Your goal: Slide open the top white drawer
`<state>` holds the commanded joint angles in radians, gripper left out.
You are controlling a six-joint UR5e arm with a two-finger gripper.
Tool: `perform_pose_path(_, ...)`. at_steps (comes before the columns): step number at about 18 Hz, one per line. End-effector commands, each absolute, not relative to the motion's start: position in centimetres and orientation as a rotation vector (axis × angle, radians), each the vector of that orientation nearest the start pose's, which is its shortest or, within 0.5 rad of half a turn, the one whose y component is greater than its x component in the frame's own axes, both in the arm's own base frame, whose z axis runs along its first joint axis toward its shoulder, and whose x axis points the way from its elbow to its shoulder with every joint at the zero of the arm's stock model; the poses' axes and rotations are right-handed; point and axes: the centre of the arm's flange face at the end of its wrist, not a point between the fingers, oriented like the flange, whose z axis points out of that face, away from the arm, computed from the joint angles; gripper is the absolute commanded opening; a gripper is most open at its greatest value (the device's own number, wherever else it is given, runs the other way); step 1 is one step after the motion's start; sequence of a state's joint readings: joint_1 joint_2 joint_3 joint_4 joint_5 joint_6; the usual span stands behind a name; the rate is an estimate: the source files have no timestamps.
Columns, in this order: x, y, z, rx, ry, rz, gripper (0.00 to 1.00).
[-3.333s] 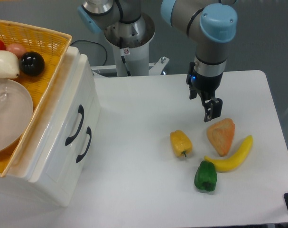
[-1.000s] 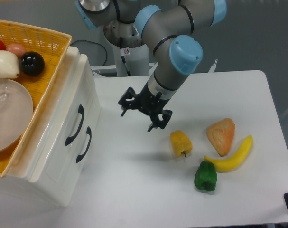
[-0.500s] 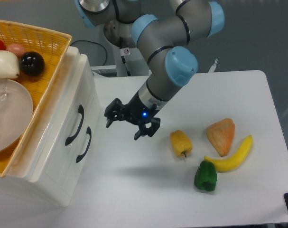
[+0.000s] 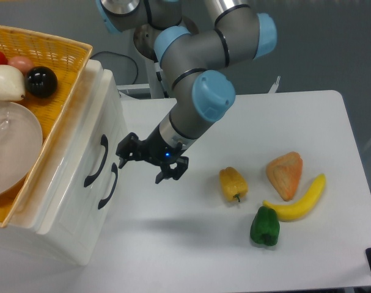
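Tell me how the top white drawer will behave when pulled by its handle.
The top white drawer looks like glossy rigid plastic, so it probably slides stiffly without flexing. Its curved black handle may be slippery. The loaded basket on top probably steadies the cabinet.

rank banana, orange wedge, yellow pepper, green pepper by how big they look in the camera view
1. banana, longest
2. orange wedge
3. green pepper and yellow pepper look about alike, so I won't rank them

The top white drawer (image 4: 81, 160) sits at the desk's (image 4: 191, 244) left; the end effector (image 4: 143, 163) hangs just right of its handle.
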<state>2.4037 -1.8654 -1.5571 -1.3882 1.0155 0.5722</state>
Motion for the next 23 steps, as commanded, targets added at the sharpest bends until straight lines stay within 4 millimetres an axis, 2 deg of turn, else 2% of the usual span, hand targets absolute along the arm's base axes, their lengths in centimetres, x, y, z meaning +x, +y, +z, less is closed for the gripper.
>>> perform_pose_path(5, -30.9, 53.4, 37.1, -2.747, -0.401, -0.695, 1.00)
perform_pose_path(8, -29.7, 53.9, 37.0, -2.762, -0.379, -0.710, 1.00)
perform_pose_path(23, -29.2, 54.0, 36.7, -2.777, -0.383, -0.740, 1.00)
